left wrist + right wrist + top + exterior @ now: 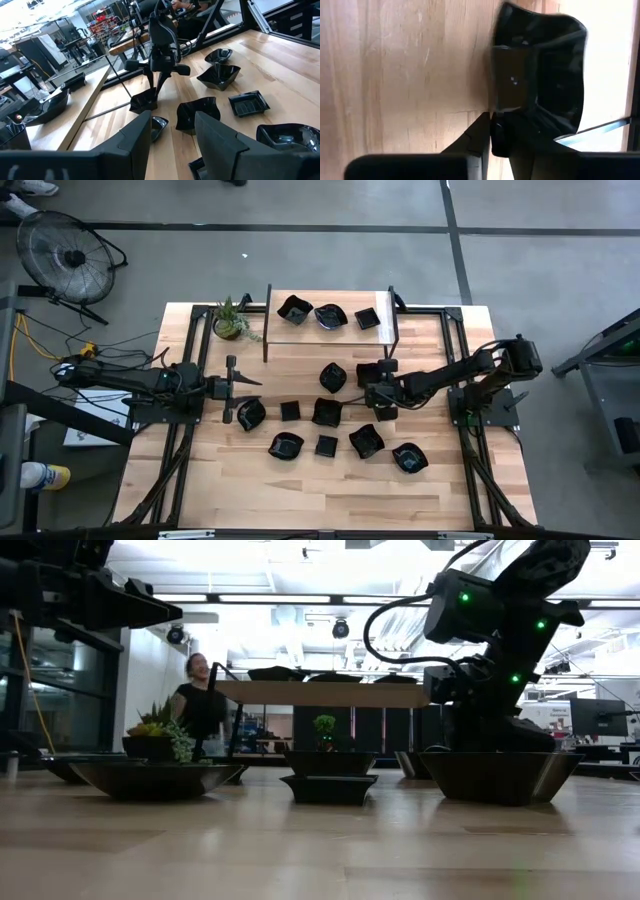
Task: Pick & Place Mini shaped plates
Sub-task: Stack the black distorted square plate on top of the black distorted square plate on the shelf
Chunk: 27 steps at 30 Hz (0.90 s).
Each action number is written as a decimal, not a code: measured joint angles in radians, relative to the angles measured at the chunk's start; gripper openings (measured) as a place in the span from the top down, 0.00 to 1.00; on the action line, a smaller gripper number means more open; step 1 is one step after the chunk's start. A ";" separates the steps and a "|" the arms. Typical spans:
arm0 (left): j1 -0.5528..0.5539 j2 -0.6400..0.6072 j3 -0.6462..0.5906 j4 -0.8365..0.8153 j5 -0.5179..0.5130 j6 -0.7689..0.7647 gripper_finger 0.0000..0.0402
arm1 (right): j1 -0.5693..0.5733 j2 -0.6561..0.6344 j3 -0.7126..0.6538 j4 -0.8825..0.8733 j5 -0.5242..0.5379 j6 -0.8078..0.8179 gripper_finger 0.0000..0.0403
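Observation:
Several small glossy black dishes lie scattered on the wooden table, among them one (333, 376) at mid-table and one (285, 446) nearer the front. Three more (330, 315) sit on the raised wooden shelf at the far side. My right gripper (378, 388) points down over a wavy-rimmed dish (540, 75) just in front of the shelf and is shut on it. My left gripper (229, 389) hangs open over the table's left part, next to a dish (250, 414), touching nothing; its fingers (135, 140) frame the scene. My right gripper pinches the dish's rim (496, 107) between its two fingers, one finger (530, 145) inside the bowl and the other (472, 137) outside it. The fingers come from above, pointing down. In the left wrist view the dish (144, 102) appears to sit on the table below the fingers.
A small green potted plant (230, 322) stands at the far left corner. The shelf (300, 332) rests on dark metal posts (267, 320). A person (200, 690) sits beyond the table. A fan (65, 255) stands on the floor. Bare wood lies along the near edge (330, 500).

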 joint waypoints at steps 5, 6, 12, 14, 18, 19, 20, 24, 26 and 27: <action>0.000 0.000 0.000 0.000 -0.001 0.000 0.63 | 0.011 0.000 0.000 0.000 0.001 0.000 0.97; 0.000 0.000 0.000 0.000 -0.001 0.000 0.63 | 0.015 0.000 0.000 0.000 0.000 0.000 0.98; 0.000 0.000 0.000 -0.005 -0.002 0.000 0.63 | 0.048 0.000 0.000 0.000 0.000 0.000 0.99; 0.000 0.000 0.000 -0.008 -0.003 0.000 0.63 | 0.062 0.000 0.003 -0.005 -0.002 0.000 0.99; 0.000 0.000 0.000 -0.011 -0.003 0.000 0.63 | 0.090 0.000 0.040 -0.036 0.015 0.000 0.99; 0.000 0.000 0.000 -0.011 -0.003 0.000 0.63 | 0.095 0.000 0.051 -0.048 0.024 0.000 0.99; 0.000 0.000 0.000 -0.011 -0.002 0.000 0.63 | 0.099 0.000 0.062 -0.059 0.035 0.000 0.99; 0.000 0.000 0.000 -0.015 -0.002 0.000 0.63 | 0.108 0.000 0.104 -0.100 0.047 -0.008 0.99; 0.000 0.000 0.000 -0.014 -0.002 0.000 0.63 | 0.108 0.000 0.122 -0.115 0.053 -0.010 0.99; 0.000 0.000 0.000 -0.014 -0.002 0.000 0.63 | 0.108 0.000 0.132 -0.125 0.053 -0.010 0.99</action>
